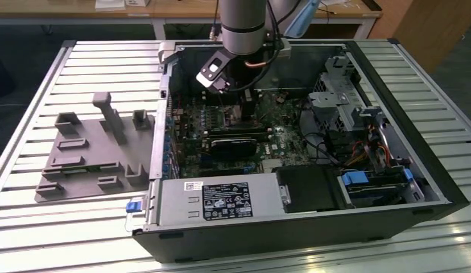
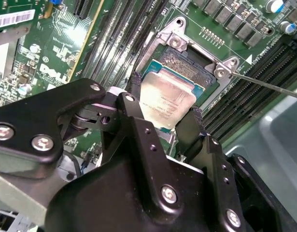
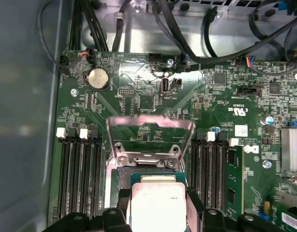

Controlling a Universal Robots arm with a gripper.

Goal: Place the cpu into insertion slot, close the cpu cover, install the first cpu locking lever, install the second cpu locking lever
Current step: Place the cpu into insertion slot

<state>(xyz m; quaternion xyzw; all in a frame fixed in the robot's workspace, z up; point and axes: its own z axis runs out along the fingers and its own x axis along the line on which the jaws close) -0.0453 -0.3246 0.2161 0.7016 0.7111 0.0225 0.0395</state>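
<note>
The cpu [image 2: 170,104], pale silvery face outward, is clamped by two opposite edges between the black fingers [image 2: 134,92] of the gripper [image 2: 165,98] and sits over the insertion slot [image 2: 187,65], whose dark pin field shows just past the fingertips; whether chip and socket touch cannot be told. Directly ahead of the fingertips in the first wrist view, the cpu cover [image 3: 153,122] stands raised on its hinge. Rows of black memory slots [image 3: 80,179] flank the fingers on the green circuit board [image 3: 138,96], inside the open computer case [image 1: 417,170].
</note>
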